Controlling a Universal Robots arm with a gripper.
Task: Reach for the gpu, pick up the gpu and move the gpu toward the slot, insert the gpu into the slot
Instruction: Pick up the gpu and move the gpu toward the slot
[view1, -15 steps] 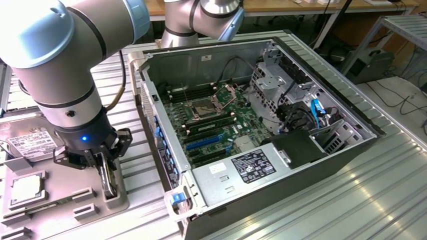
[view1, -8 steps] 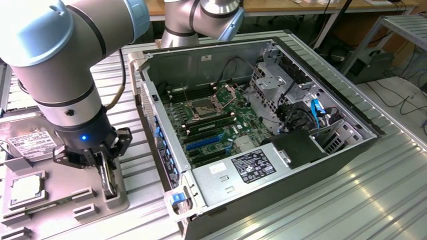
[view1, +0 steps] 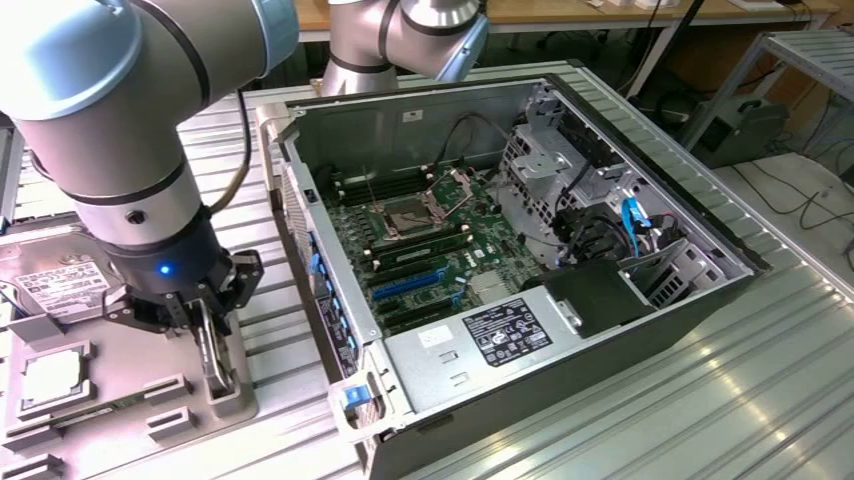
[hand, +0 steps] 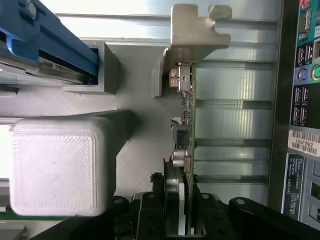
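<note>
Gripper (hand: 183, 200) is drawn narrow and pinching the gpu (hand: 188, 131) by its flat faces. In the wrist view I see the board edge-on, running straight in between the jaws, which stand nearly together with just the card and its parts between them. The gpu stands on edge. Its silver bracket (hand: 196, 31) is at the end away from the gripper and touches a grey post of the fixture tray (view1: 140, 345). I can't tell whether the card is seated in its holder or lifted clear. A printed grey block (hand: 55, 167) sits beside the card, apart from it.

In the exterior view, gripper and gpu are at 8 o'clock in the frame, near the front, over the tray. The CPU chip (view1: 54, 378) lies flat in the tray at 8 o'clock of the gripper. The hard drive (view1: 60, 290) is at 10 o'clock of it. Both are apart from the gripper.

The computer case (view1: 694, 300) lies open on the ribbed metal surface (view1: 761, 400), at 3 o'clock of the gripper and just beside the tray. Inside is the motherboard (view1: 447, 250), with the blue slots (view1: 407, 285) near frame centre, well apart from the gpu. The CPU socket (view1: 430, 203) is farther back, at 12 o'clock of the slots. The arm (view1: 120, 120) rises from the gripper toward 11 o'clock, and its base segment stands behind the case at 12 o'clock.
</note>
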